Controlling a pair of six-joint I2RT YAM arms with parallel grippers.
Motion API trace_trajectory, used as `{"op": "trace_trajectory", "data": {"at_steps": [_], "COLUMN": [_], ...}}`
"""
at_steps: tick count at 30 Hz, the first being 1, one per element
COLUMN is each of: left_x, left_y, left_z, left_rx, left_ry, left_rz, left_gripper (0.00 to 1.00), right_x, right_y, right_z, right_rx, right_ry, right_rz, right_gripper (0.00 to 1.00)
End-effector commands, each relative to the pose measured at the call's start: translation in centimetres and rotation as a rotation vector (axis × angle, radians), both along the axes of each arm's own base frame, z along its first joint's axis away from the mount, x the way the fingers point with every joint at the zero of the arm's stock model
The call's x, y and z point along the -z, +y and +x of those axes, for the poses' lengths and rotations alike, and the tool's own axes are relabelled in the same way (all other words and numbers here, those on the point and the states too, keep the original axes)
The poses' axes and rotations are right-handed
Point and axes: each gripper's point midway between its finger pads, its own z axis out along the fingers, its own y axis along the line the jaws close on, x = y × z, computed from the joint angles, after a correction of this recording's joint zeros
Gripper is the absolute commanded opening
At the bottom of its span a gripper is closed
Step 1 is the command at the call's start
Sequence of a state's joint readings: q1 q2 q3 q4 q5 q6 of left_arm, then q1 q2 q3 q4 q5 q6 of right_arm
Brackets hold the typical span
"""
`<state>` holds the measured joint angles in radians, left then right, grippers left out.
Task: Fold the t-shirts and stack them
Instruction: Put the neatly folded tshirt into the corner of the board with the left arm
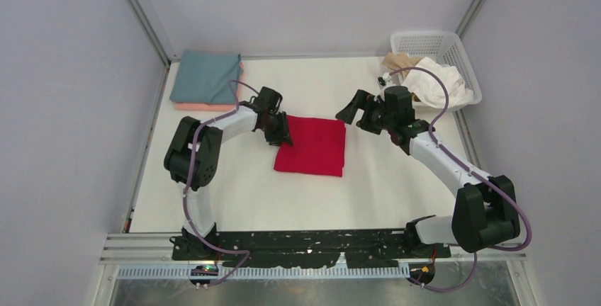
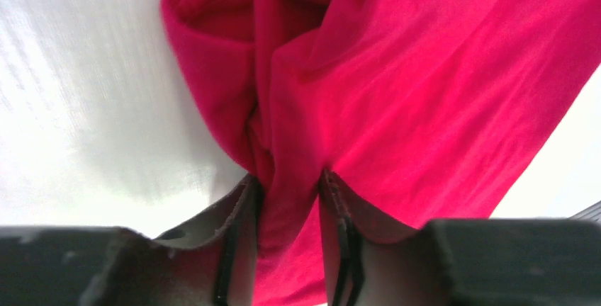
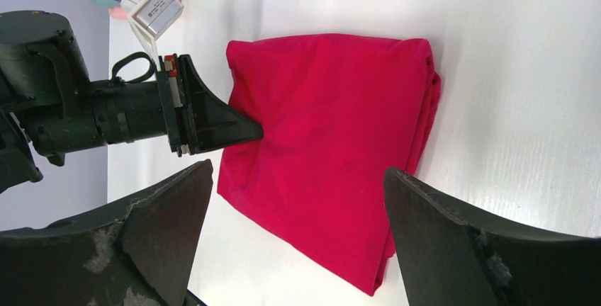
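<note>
Far left of the red t-shirt [image 1: 315,146] on the desk [image 1: 234,193] sits the folded stack [image 1: 205,78]. On that shirt's left edge the left hand [image 1: 278,130] is clamped; dragged by one pinch, its folds may spill open. Just right, the right hand [image 1: 354,111] hangs, jaws apart

Top view: we find light bright, even, diffuse, from overhead. Table [image 1: 234,200] near white, only faint soft shadows under arms. Focus sharp throughout.

Left wrist view: we see table blown out toward 9 o'clock, with streaky glare. Soft grey shadow beside red t-shirt [image 2: 425,108] at 8 o'clock. Red oversaturated, folds smeared. Left gripper's fingers [image 2: 230,249] blurred at 6 o'clock.

Right wrist view: we note glare on table at 3 o'clock. Right gripper's fingers [image 3: 453,242] dark, fairly sharp, at 5 and 7 o'clock.
</note>
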<state>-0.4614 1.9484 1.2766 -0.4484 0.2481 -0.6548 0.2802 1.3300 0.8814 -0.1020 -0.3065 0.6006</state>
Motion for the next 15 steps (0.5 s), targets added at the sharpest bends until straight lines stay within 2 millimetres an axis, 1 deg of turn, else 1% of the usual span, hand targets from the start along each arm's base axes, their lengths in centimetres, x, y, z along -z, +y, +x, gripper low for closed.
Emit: {"op": "trace_trajectory", "data": {"at_steps": [1, 2, 4, 5, 7, 8, 9, 11, 12, 13, 14, 15], "left_x": [0.8, 0.2, -1.5, -2.6, -5.1, -6.7, -7.9, -10.0, -10.8, -11.6, -12.3, -13.0], "left_y": [-0.3, 0.0, 1.6, 2.7, 5.8, 7.0, 8.0, 9.9, 10.7, 11.3, 12.0, 12.9], "left_z": [-0.3, 0.1, 1.1, 1.8, 3.6, 4.5, 5.3, 6.9, 7.7, 8.6, 9.6, 10.8], "left_rx": [0.060, 0.072, 0.092, 0.091, 0.067, 0.056, 0.050, 0.042, 0.040, 0.041, 0.040, 0.032], "left_ry": [0.017, -0.006, -0.079, -0.129, -0.245, -0.300, -0.336, -0.377, -0.395, -0.419, -0.445, -0.474], "left_rz": [0.051, 0.074, 0.166, 0.224, 0.388, 0.445, 0.488, 0.536, 0.549, 0.561, 0.584, 0.608], "left_gripper": [0.00, 0.00, 0.00, 0.00, 0.00, 0.00, 0.00, 0.00, 0.00, 0.00, 0.00, 0.00], "right_x": [-1.6, -1.8, -1.9, -1.6, -1.8, -1.9, -1.9, -2.0, -1.7, -2.1, -1.9, -2.3], "right_y": [-0.7, -0.9, -1.4, -1.8, -2.8, -3.1, -3.4, -3.9, -4.0, -4.1, -4.1, -4.1], "right_z": [0.3, 0.3, 0.2, 0.0, -0.2, -0.3, -0.5, -0.9, -1.1, -1.2, -1.4, -1.4], "right_rx": [0.024, 0.023, 0.025, 0.030, 0.052, 0.047, 0.044, 0.043, 0.044, 0.045, 0.045, 0.046], "right_ry": [-0.070, -0.077, -0.089, -0.082, -0.108, -0.122, -0.137, -0.158, -0.158, -0.175, -0.175, -0.193], "right_rz": [0.003, -0.003, -0.032, -0.051, -0.097, -0.118, -0.138, -0.159, -0.163, -0.163, -0.163, -0.157], "right_gripper": [0.95, 0.95, 0.95, 0.95, 0.95, 0.95, 0.95, 0.95, 0.95, 0.95, 0.95, 0.95]}}
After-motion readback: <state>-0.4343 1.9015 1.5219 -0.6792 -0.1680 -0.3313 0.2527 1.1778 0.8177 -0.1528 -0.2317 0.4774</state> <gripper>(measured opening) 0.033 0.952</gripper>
